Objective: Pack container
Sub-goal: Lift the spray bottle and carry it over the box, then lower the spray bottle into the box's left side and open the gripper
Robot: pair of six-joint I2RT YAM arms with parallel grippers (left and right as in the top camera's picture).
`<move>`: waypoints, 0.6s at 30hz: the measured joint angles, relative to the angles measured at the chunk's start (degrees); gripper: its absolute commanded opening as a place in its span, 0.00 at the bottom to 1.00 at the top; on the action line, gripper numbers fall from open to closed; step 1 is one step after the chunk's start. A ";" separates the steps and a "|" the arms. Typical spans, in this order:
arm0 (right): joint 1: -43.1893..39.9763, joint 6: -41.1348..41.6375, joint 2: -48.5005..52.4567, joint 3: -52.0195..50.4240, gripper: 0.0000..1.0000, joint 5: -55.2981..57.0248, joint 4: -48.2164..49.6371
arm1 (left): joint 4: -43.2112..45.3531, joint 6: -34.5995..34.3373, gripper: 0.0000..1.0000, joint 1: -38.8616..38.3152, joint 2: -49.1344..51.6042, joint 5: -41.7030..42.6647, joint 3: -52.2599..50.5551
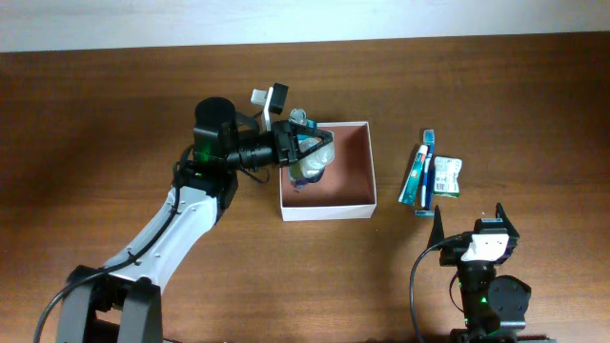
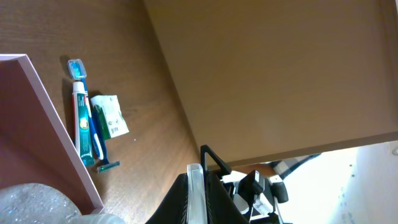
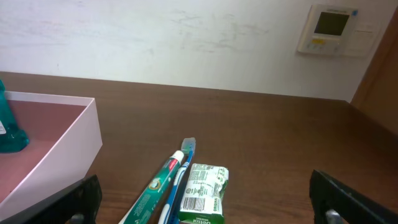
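- Left claw [image 1: 307, 151]: black fingers, drawn narrow onto a bottle [image 1: 311, 170] over the container's left half. Right claw [image 1: 470, 217]: jaws spread wide, nothing between them, low at the table's front right.
- Table [image 1: 95, 114]: dark brown wood grain, matte finish.
- Container [image 1: 329, 211]: square, shallow, thin white walls, reddish-brown floor. Sits mid-table, with the toiletries on bare wood to its right. Left wall partly hidden under the claw.
- Bottle: clear rounded plastic. Top covered by the fingers; label unreadable. Left wrist view catches only a crinkled translucent blur at the lower corner.
- Toothpaste tube [image 1: 416, 176]: flat, green and white with a red streak, white cap. Brand lettering too small to read.
- Toothbrush [image 1: 429, 138]: blue handle, clear blue head cover, lying against the tube.
- Packet [image 1: 446, 176]: small, soft, green and white, barcode and fine print showing, none legible. Just beside the toothbrush.
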 measured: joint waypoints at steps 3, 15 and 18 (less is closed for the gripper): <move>0.00 0.02 0.00 0.00 0.98 -0.02 0.00 | 0.22 0.59 0.08 0.00 0.02 -0.17 0.00; 0.00 0.02 0.00 0.00 0.98 -0.02 0.00 | 0.85 2.05 0.08 0.00 0.04 -2.80 -4.37; 0.00 0.00 0.00 0.00 0.98 -0.02 0.00 | 2.10 2.23 0.08 0.00 0.04 -3.15 -4.72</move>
